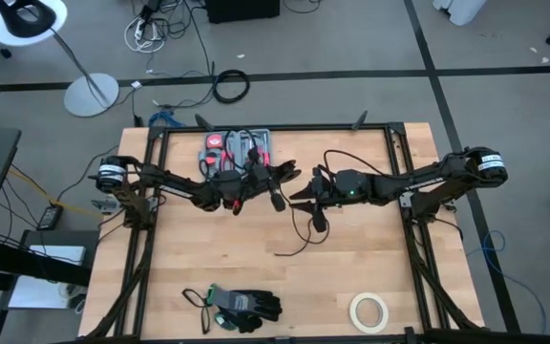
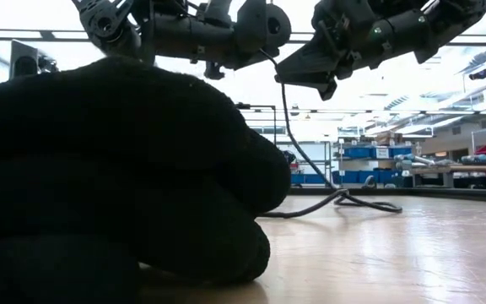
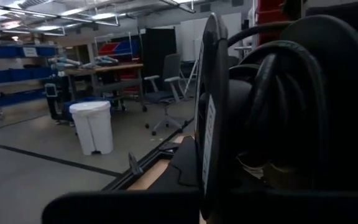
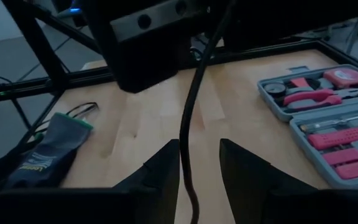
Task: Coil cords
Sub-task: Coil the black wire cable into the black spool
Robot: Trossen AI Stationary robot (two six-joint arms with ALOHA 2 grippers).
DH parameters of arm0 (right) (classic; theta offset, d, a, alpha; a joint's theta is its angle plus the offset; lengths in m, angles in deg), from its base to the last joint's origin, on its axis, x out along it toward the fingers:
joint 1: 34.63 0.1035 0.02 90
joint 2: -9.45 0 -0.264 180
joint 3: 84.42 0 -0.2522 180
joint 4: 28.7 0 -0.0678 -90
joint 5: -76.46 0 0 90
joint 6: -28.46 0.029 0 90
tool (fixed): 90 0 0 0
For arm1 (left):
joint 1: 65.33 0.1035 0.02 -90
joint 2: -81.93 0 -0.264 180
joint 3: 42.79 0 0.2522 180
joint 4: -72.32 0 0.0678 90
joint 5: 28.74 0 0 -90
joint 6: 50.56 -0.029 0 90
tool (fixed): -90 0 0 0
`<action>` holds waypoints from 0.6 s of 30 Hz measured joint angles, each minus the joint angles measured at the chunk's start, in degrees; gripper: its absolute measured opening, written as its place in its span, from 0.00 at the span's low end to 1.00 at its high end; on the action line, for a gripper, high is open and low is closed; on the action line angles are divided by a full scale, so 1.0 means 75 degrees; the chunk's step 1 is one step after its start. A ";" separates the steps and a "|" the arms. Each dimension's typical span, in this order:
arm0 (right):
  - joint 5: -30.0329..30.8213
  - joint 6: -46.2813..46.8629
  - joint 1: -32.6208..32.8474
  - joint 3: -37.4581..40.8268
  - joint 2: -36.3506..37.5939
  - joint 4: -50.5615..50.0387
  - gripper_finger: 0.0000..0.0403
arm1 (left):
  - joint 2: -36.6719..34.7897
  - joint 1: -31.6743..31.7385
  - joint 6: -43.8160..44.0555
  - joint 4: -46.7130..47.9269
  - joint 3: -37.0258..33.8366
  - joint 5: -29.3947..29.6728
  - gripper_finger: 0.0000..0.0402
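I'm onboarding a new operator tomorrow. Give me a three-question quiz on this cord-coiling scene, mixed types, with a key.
1. True or false: the roll of tape lies inside the tool case.
2. Which sits in front of the left arm at the table's near edge? A) gloves B) a mug C) a book
3. Fill in: the black cord hangs between the jaws of the ____ gripper.

Key: 1 false, it lies apart on the table; 2 A; 3 right.

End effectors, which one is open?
The right end effector: its fingers stand apart with the black cord passing between them; the left end effector is shut.
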 joint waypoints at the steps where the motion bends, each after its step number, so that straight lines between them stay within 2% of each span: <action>1: 0.0072 -0.0026 0.0000 0.0000 0.0000 0.0003 0.28 | 0.0000 -0.0006 -0.0029 0.0015 0.0021 0.0052 0.00; 18: 0.0168 -0.0089 0.0000 -0.0008 0.0000 0.0333 0.28 | 0.0003 -0.0163 -0.0329 0.0049 0.0325 0.0357 0.00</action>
